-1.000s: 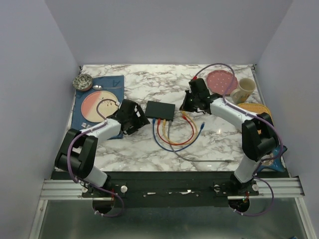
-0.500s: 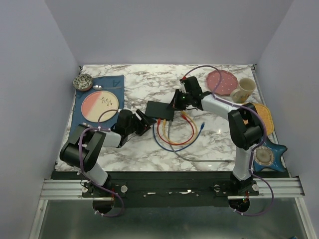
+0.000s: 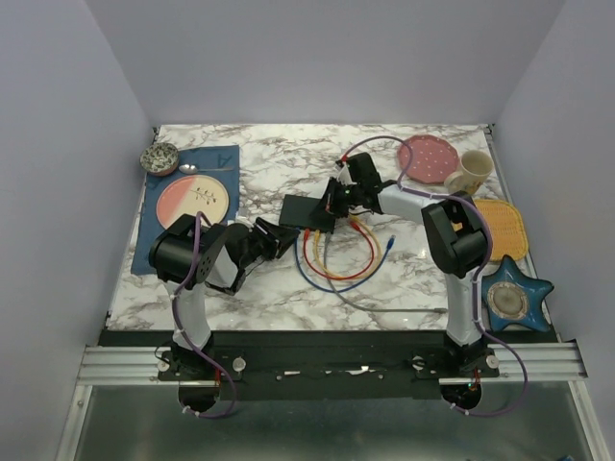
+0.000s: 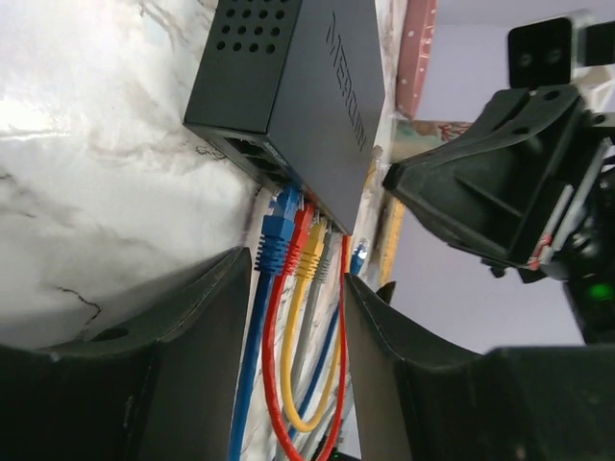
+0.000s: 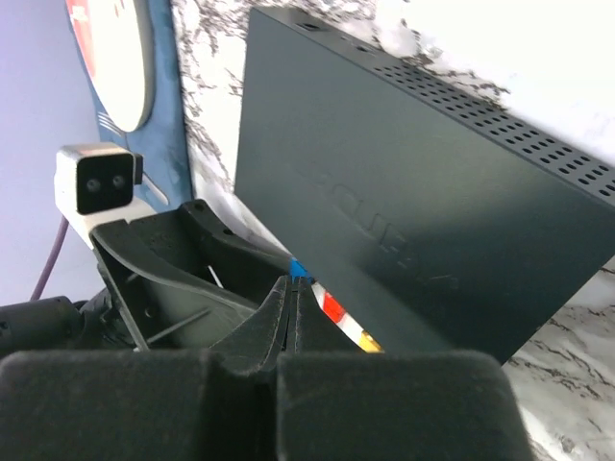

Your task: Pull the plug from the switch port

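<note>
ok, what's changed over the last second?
The left pincer swung in from the left side of the switch to its socket edge and now sits open around the cables. The right pincer slid left from beside the switch to over its right end, shut. Nothing is gripped yet. The plugs remain in their sockets, and the switch looks unmoved.

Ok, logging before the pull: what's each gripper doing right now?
Left gripper: open, cables between its fingers.
Right gripper: shut, holding nothing.
</note>
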Motion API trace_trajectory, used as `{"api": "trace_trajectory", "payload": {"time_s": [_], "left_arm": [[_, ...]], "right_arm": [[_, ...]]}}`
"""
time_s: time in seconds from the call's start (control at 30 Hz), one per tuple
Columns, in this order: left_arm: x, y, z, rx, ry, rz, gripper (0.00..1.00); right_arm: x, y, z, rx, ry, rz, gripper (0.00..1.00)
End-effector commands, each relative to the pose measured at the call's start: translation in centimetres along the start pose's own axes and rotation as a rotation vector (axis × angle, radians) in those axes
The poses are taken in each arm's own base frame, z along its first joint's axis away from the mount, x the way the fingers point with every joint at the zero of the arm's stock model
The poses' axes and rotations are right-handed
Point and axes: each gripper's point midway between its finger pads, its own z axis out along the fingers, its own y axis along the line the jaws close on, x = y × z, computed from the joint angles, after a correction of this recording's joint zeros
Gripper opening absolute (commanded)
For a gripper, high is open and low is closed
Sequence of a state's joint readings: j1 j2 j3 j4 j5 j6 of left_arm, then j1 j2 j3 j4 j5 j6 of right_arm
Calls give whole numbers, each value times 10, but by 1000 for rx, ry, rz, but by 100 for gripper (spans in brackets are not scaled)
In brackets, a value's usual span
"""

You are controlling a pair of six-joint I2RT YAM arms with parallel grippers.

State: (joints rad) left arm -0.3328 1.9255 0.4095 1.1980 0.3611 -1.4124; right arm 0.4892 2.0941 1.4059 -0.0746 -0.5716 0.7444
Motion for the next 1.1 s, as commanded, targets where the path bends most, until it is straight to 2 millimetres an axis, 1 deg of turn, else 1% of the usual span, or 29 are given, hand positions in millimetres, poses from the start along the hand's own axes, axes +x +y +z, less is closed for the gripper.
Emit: {"api": "trace_trajectory", "payload": {"time_s": [0.0,0.23,0.3,0.37,0.4,0.43,0.47,0.6,0.67,0.73,1.07], "left_arm": [[-6,-24,1,120,-6,-12,53],[-15,-20,2,82,-28,3,53],[-17,-24,4,85,-30,15,53],[-17,-22,6,69,-29,18,53],[-19,-25,7,72,-35,24,53],[-19,-20,8,51,-32,28,53],[-19,-20,8,44,-34,34,53],[-19,-11,9,28,-42,31,50],[-19,-11,8,43,-48,23,49],[-19,-6,9,34,-50,9,48],[-24,11,12,-42,-75,-20,36]], "right_arm": [[3,-1,12,-33,35,20,1],[11,-22,24,10,62,69,1],[14,-27,26,20,71,82,1],[15,-30,28,28,74,88,1],[16,-32,28,31,76,90,1],[18,-33,29,35,79,93,1],[18,-35,29,38,78,96,1],[19,-38,29,46,79,102,1],[21,-39,29,49,81,106,1],[20,-40,29,50,78,106,1],[22,-42,28,58,78,112,1]]}}
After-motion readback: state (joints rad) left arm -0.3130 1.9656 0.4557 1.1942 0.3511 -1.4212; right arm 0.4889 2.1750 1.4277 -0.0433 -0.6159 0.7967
